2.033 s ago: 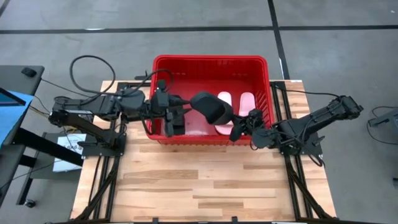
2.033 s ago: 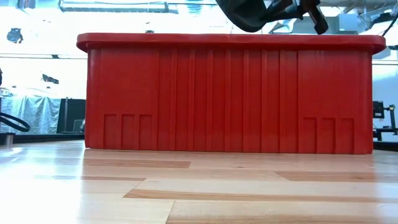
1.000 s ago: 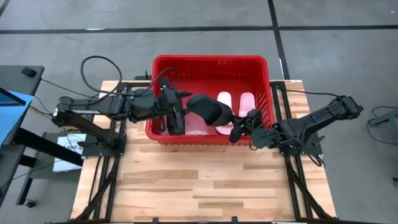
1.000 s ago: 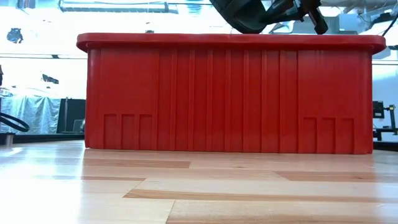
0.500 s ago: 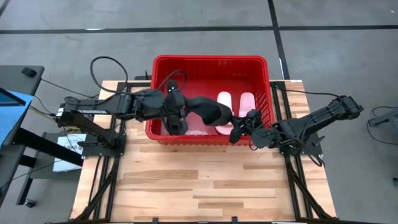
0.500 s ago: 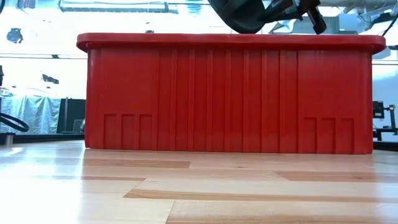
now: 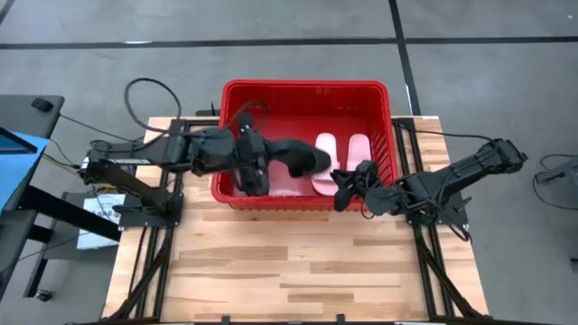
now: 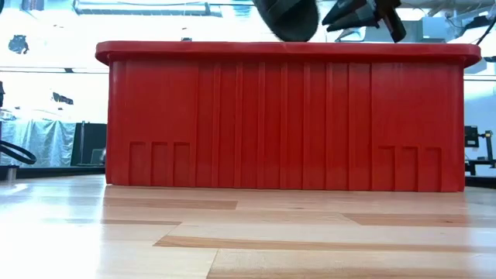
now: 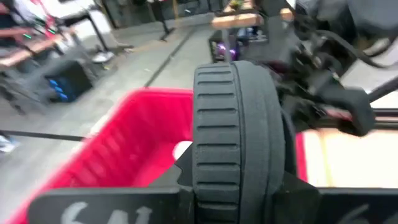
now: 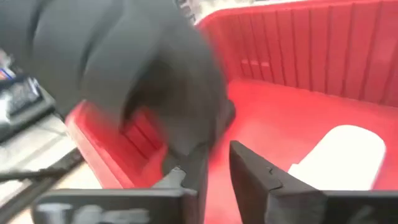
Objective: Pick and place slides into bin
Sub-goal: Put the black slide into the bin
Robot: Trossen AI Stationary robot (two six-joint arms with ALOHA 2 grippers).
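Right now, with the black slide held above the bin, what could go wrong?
1. The left claw grips the black slide near one end over the bin, so it may slip or tumble and land on the pink slides.
2. The open right claw hangs close to that slide and the bin's front rim, so the arms might collide.

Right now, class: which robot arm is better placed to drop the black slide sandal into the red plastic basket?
Left. The left gripper holds the black slide sandal over the red plastic basket; the right gripper is open beside it.
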